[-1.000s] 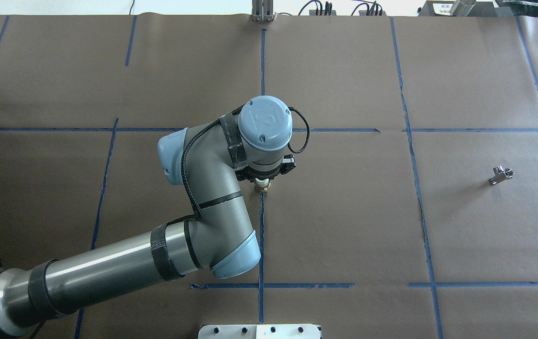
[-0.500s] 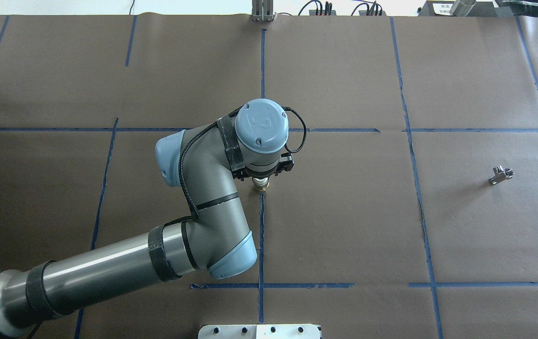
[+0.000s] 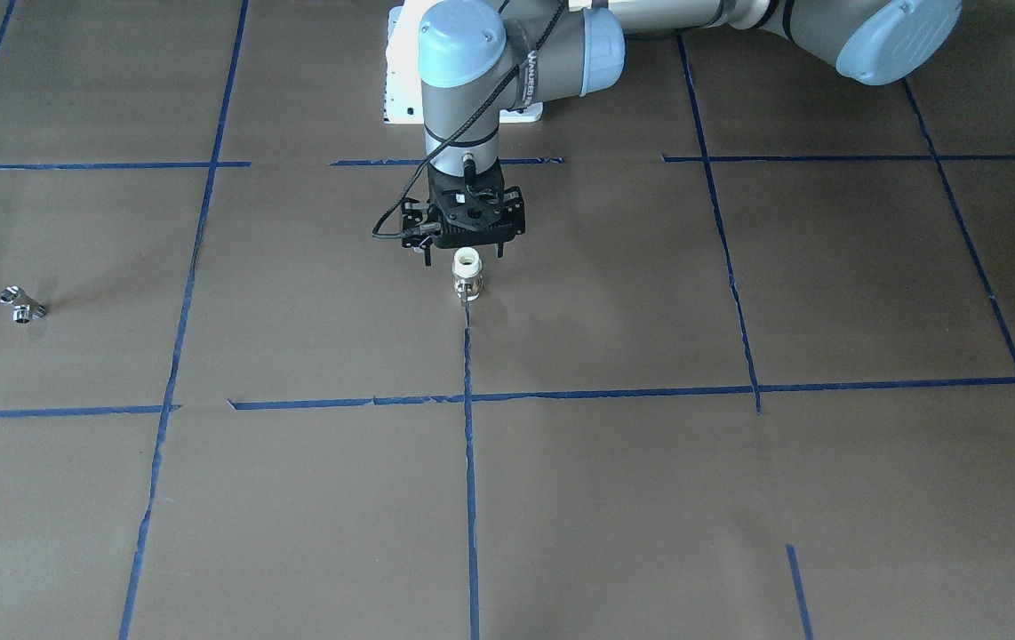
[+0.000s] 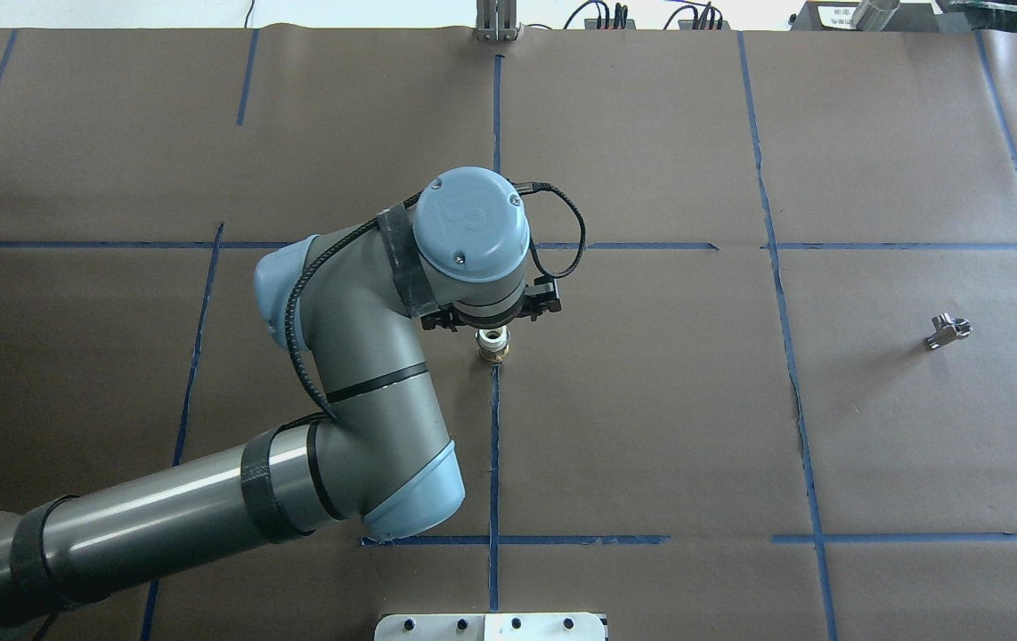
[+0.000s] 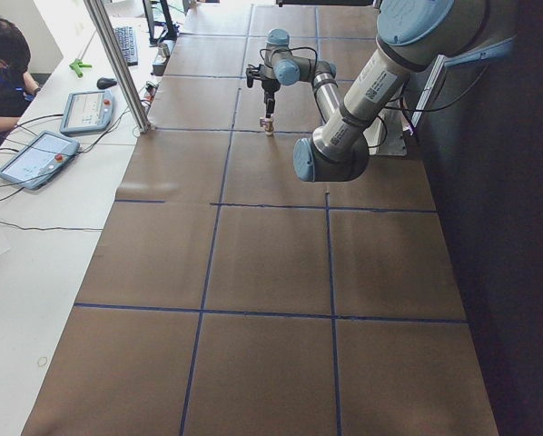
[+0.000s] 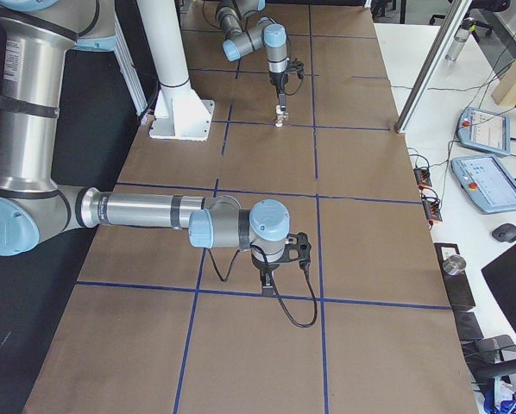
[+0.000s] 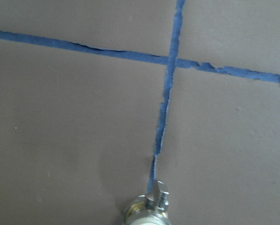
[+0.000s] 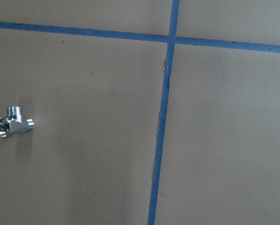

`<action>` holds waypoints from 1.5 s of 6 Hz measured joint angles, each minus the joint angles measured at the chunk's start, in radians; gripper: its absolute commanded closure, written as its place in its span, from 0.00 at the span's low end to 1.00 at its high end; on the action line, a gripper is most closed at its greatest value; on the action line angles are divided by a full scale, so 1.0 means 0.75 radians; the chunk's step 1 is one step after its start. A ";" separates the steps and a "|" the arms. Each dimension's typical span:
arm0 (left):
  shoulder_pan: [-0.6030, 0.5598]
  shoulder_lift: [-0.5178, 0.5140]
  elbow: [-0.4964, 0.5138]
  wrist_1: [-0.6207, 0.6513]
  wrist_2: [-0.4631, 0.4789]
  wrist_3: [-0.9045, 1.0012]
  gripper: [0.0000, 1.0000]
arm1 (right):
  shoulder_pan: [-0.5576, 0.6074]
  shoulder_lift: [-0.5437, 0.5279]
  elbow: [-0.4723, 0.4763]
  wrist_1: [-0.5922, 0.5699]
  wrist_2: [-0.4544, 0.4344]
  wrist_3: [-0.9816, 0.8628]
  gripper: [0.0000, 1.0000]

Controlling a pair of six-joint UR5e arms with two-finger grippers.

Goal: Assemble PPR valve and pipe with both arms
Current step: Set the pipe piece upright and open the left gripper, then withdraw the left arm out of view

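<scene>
With the left gripper (image 3: pixel 462 258) held spread just over the upright PPR valve (image 3: pixel 467 274), releasing is judged done; moving away is needed.

Bright, even light falls from above on the matte bench (image 4: pixel 651 427). The left arm (image 4: pixel 161 507) carries a white sheen along its tube. The pipe (image 3: pixel 23 305) casts a soft, faint shadow. The valve (image 7: pixel 147 211) is blurred in the left wrist view.
</scene>
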 measured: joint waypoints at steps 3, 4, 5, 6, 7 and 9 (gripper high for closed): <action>-0.184 0.394 -0.374 0.035 -0.142 0.438 0.00 | -0.001 0.000 -0.001 0.000 -0.002 -0.002 0.00; -0.287 0.564 -0.451 0.029 -0.177 0.665 0.00 | -0.001 0.000 0.000 0.001 -0.003 -0.004 0.00; -0.448 0.729 -0.476 0.020 -0.250 0.956 0.00 | -0.003 0.009 0.000 0.002 -0.004 -0.005 0.00; -0.650 0.873 -0.463 0.017 -0.351 1.267 0.00 | -0.004 0.024 0.000 0.002 -0.003 -0.004 0.00; -0.849 0.991 -0.421 0.016 -0.446 1.526 0.00 | -0.004 0.034 0.002 0.002 -0.001 -0.003 0.00; -1.190 1.167 -0.261 0.016 -0.644 1.897 0.00 | -0.007 0.063 0.005 -0.001 0.005 -0.003 0.00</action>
